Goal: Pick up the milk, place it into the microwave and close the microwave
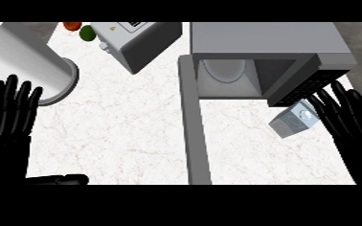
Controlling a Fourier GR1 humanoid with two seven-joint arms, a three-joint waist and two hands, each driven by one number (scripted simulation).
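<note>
Milk (pixel 295 119): grey carton, tilted, round cap; right robot hand (pixel 344 111) beside, fingers straight; left robot hand (pixel 17 106) far from it, fingers likewise.

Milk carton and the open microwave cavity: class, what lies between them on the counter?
In the head view, the microwave's open door hangs to the left of the milk carton and the cavity; between those two, only bare counter shows.

My black hands (pixel 346 112) flank a grey microwave (pixel 268 48), a pale grey milk carton (pixel 293 119) and white, faintly veined counter (pixel 120 134).
</note>
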